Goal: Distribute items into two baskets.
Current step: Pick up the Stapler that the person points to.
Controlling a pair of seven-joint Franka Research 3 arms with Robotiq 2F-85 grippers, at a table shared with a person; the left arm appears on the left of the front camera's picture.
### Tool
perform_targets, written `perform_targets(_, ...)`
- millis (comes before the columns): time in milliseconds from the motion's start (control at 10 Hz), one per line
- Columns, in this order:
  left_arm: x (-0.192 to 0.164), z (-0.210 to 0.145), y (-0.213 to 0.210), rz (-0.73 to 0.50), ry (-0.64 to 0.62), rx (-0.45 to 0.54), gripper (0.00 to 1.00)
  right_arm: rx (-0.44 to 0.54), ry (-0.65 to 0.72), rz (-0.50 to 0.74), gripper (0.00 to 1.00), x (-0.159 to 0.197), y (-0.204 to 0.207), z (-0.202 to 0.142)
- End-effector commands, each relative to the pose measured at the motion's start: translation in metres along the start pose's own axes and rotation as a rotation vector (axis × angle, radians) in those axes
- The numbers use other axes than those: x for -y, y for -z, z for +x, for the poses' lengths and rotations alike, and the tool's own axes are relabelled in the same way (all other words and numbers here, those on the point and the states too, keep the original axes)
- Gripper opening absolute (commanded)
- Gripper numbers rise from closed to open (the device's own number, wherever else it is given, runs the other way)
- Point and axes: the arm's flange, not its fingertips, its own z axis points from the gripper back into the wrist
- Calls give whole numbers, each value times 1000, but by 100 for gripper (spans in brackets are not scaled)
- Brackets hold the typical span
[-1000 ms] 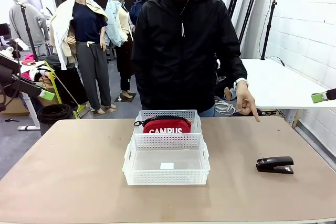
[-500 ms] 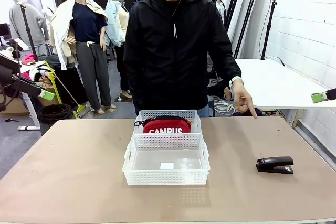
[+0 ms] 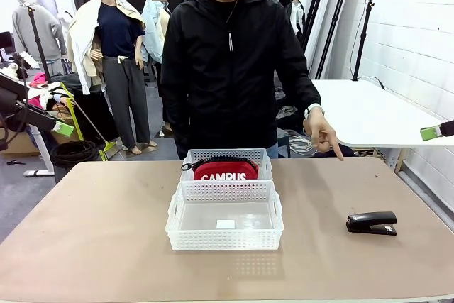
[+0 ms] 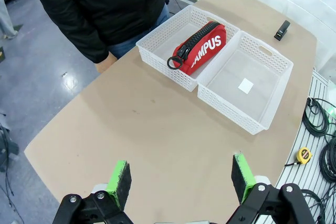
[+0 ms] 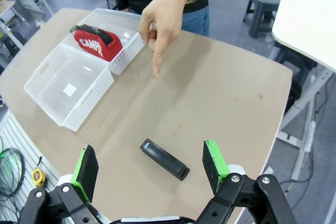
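Green-padded left claw point(image 4: 180, 178) wide above table point(image 4: 157, 129), right claw point(image 5: 149, 167) wide over stapler point(image 5: 164, 159), person's hand point(image 5: 165, 17) pointing down

white "CAMPUS" lettering on red pouch point(image 3: 225, 170), nothing else legible

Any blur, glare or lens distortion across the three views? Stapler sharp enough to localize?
Front view: sharp, even light, soft shadow under the stapler. Left wrist view: mild wide-angle stretch of the table toward the corners, stapler small but readable, bright glare spot on the floor. Right wrist view: same stretch, stapler crisp, the person's pointing hand not smeared.
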Motion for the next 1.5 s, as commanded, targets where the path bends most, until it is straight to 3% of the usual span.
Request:
perform_targets(0, 1, 0, -2, 3, -6, 4, 100, -80, -79, 31, 100, 18, 10, 11)
perform_targets(300, 1, 0, -2, 3, -6, 4, 100, -202, -220, 62, 100, 32, 35, 28)
perform_targets(700, 1, 0, -2, 3, -6, 4, 100, -438, -502, 133, 100, 41, 97, 51)
perform_targets(1000, 1, 0, -2, 3, -6, 4, 100, -594, -695, 197, 100, 38, 135, 41)
perform_targets(1400, 1, 0, -2, 3, -6, 4, 100, -699, -799, 226, 100, 15, 159, 18)
